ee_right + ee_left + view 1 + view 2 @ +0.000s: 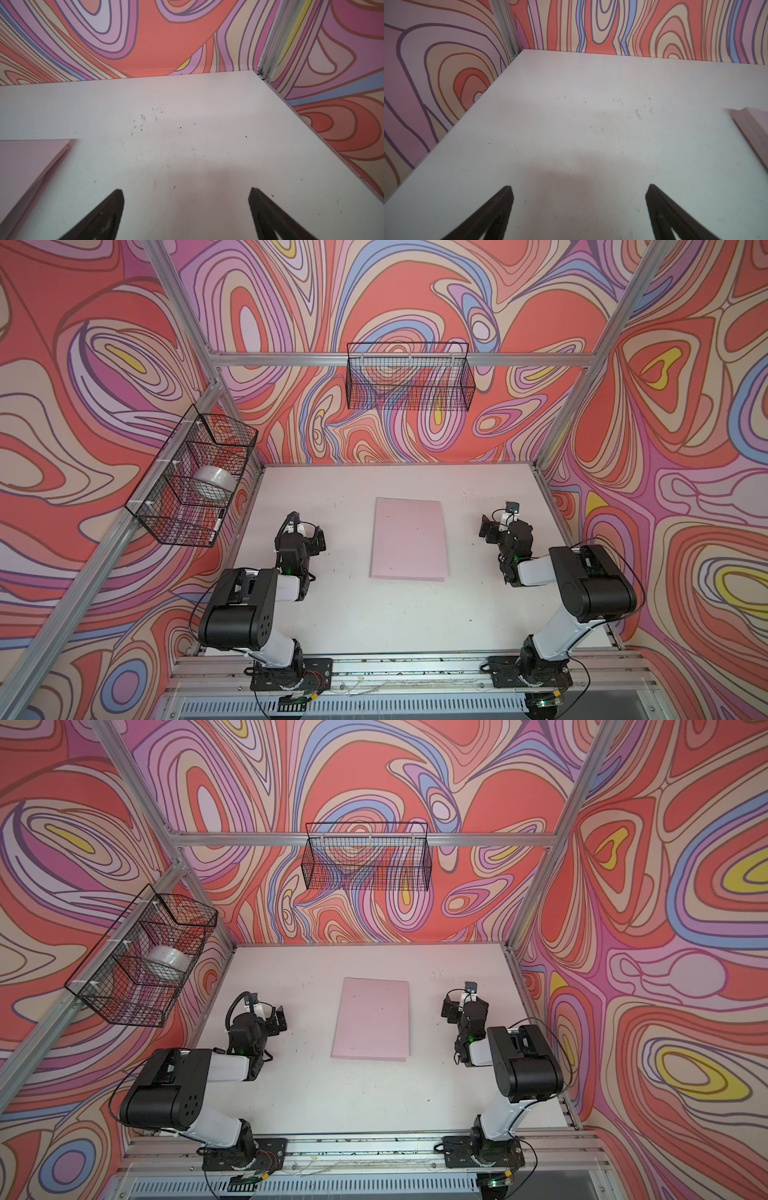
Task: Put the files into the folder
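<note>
The pale pink folder point(409, 539) point(372, 1019) lies flat and closed in the middle of the white table. A strip of it shows in the left wrist view point(756, 128), and a corner with its two leaves shows in the right wrist view point(27, 162). The files are out of view. My left gripper point(318, 539) point(280, 1019) point(579, 189) hovers left of the folder, open and empty. My right gripper point(486, 529) point(448, 1009) point(187, 192) hovers right of the folder, likewise open with only bare table between its fingers.
A black wire basket point(195, 481) on the left frame rail holds a white roll point(214, 483). Another wire basket point(409, 377) hangs on the back rail. Patterned walls close in the white table point(374, 614) on three sides.
</note>
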Tool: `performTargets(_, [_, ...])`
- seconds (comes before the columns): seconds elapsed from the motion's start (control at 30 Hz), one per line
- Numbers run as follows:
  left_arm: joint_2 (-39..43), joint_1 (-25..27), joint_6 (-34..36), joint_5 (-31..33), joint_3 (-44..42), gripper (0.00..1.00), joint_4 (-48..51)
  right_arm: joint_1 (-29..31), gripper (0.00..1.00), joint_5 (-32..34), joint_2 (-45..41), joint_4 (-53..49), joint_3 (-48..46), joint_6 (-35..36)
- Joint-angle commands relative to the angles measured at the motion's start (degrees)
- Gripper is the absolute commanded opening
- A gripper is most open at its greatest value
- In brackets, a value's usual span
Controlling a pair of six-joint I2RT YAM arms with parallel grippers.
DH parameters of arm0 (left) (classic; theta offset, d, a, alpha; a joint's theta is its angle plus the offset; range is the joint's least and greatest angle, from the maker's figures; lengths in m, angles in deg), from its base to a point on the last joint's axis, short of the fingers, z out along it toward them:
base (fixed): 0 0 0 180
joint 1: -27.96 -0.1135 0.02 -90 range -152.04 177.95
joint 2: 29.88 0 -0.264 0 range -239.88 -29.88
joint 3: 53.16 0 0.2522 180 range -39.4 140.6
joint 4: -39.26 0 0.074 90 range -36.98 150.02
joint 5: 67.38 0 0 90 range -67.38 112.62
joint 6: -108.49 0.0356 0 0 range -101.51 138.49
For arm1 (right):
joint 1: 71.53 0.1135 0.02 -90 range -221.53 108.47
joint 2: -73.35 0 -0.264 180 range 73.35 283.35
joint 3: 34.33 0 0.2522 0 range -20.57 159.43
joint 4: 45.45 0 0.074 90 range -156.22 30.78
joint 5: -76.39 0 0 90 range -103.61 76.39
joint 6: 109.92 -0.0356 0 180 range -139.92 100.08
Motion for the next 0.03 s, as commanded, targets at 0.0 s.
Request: performTargets(0.0, [0.61,-0.36,0.45,-0.56,-0.04,1.00,-0.23,-0.47,0.99,-1.41,0.05,0.53,-0.23,-0.11])
